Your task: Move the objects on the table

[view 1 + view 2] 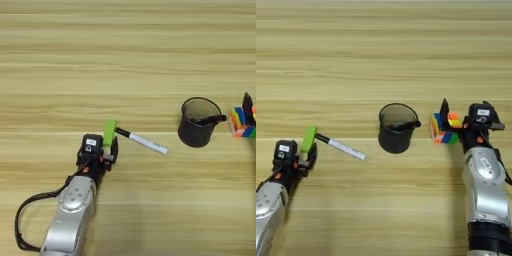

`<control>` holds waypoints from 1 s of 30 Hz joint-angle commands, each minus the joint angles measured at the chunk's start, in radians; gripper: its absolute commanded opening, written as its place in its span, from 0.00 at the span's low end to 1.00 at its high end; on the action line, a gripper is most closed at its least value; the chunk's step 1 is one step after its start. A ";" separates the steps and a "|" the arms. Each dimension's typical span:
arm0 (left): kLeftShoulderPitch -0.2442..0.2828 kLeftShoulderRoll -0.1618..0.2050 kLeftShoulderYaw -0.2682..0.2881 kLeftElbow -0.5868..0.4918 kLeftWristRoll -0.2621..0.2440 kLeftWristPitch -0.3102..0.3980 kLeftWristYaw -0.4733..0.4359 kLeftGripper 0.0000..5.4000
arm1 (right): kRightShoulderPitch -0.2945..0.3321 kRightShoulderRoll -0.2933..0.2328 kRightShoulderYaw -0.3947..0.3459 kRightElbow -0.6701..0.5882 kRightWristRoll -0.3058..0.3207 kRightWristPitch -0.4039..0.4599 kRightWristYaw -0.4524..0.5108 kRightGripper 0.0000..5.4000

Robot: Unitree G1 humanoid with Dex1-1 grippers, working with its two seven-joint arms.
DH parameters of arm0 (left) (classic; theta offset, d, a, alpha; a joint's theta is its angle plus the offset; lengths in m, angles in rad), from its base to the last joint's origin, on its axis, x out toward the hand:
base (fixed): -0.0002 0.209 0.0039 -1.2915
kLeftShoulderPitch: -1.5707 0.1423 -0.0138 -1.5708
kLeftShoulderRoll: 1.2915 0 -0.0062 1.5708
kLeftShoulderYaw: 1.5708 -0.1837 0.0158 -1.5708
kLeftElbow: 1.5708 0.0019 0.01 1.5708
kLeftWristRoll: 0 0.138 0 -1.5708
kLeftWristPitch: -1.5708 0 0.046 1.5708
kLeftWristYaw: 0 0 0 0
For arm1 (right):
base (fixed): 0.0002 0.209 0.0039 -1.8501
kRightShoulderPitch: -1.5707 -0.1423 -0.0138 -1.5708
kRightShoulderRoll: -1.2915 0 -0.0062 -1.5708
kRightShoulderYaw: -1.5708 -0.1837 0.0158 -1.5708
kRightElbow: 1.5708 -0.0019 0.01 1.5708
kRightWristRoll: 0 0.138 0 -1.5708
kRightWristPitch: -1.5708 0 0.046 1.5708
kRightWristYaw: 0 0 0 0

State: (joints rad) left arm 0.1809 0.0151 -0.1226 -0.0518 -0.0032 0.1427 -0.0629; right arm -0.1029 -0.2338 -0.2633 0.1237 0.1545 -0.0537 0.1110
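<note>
I see left end effector (109,141) closing on the green block (109,132); right end effector (452,121) open beside the cube (445,128).

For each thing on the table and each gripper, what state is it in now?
lime-green block: upright, left gripper closing on it.
marker: lying flat, black cap touching the block.
mesh cup: upright, free.
puzzle cube: on the table, right gripper open beside it.
</note>
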 commanded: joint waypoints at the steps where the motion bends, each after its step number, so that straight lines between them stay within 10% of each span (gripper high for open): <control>1: 0.021 0.003 -0.002 0.013 0.003 0.018 -0.005 0.51 | -0.005 0.005 0.004 -0.008 -0.001 0.005 -0.006 1.00; 15: 0.024 0.002 0.001 0.007 0.000 0.013 -0.006 0.25 | -0.003 0.005 0.005 -0.010 -0.003 0.004 -0.007 1.00; 30: 0.020 -0.002 0.021 -0.007 -0.012 -0.003 -0.004 0.24 | -0.006 0.006 0.007 -0.006 -0.006 0.002 -0.009 1.00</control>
State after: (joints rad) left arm 0.1893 0.0137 -0.1112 -0.0595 -0.0065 0.1410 -0.0681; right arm -0.1029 -0.2336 -0.2607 0.1237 0.1503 -0.0537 0.1088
